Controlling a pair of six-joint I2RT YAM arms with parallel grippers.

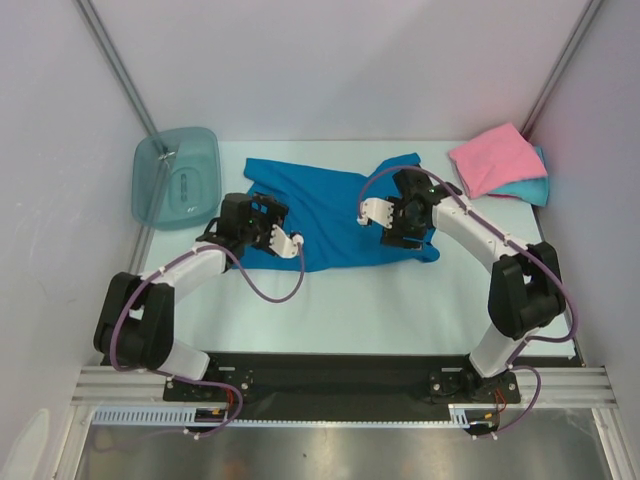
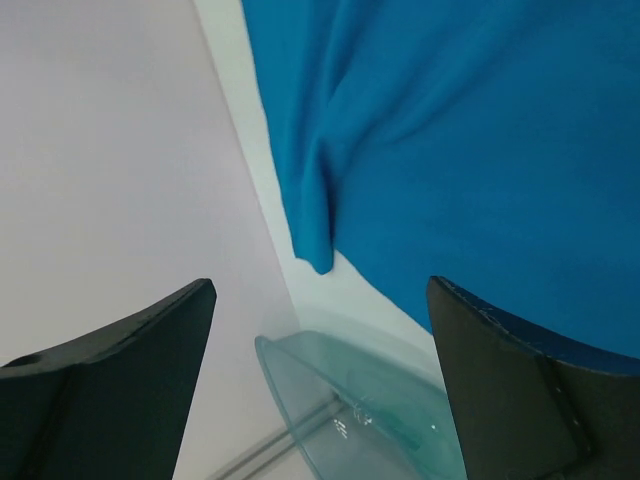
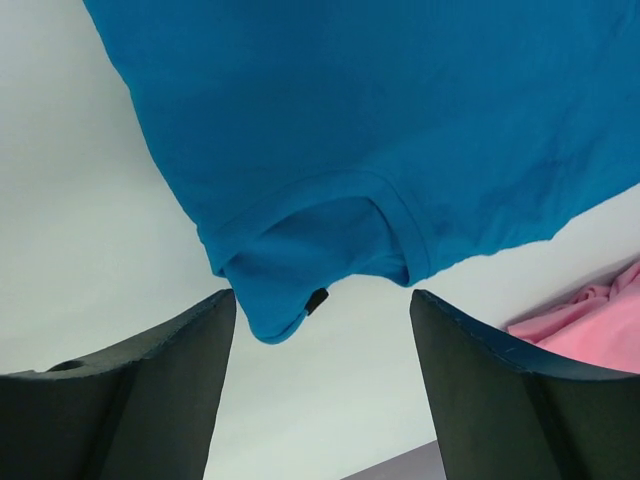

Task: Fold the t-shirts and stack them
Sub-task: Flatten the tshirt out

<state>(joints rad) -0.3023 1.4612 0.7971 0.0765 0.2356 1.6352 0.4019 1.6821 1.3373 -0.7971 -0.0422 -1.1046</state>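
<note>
Wht walls (image 1: pixel 330 60), pale tbl (image 1: pixel 380 310).

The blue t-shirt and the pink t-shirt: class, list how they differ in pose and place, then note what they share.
1. The blue t-shirt lies spread out and rumpled; the pink t-shirt is folded into a compact shape.
2. The blue t-shirt is at the middle of the table; the pink t-shirt is at its far right corner, atop a turquoise t-shirt.
Shared: both are plain soft cloth.

The blue shirt (image 1: pixel 330 215) is showing one plain deep blue. The pink shirt (image 1: pixel 497 158) is showing plain pink, the turquoise shirt (image 1: pixel 538 188) a lighter blue-green. The bin (image 1: pixel 177 177) is glinting translucent teal.
</note>
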